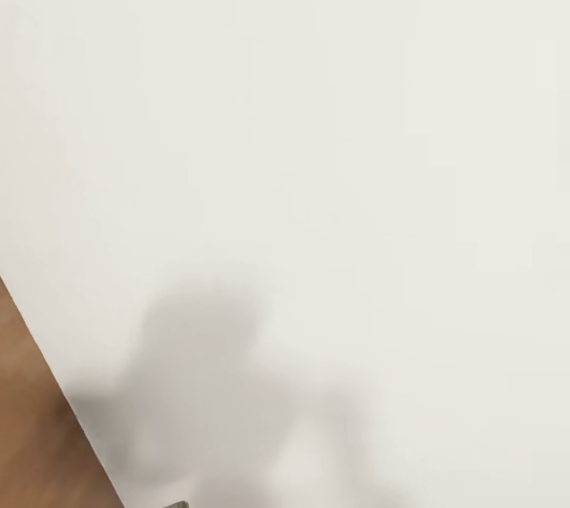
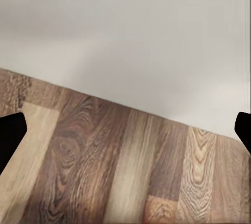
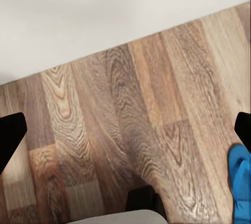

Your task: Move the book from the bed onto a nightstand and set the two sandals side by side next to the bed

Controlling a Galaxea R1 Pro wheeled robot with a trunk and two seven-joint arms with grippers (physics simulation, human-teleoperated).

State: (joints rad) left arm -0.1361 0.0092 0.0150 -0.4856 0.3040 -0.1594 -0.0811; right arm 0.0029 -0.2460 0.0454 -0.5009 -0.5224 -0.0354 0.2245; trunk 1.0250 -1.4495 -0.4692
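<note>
The robot faced a blank white wall (image 1: 317, 136) above wood-plank floor (image 2: 120, 171), both sets of jaws spread and empty, and a blue shape, probably one sandal (image 3: 241, 182), lay on the floor nearby, so most of the task seemingly remained.

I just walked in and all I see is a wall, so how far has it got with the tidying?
Nothing here shows any step done. The head view faces a white wall with a strip of wood floor, so it seems in transit. The left gripper and right gripper both hang open over the planks, holding nothing. Something bright blue, possibly a sandal, lies on the floor near the right gripper. Book and sandal placement appear still left.
</note>
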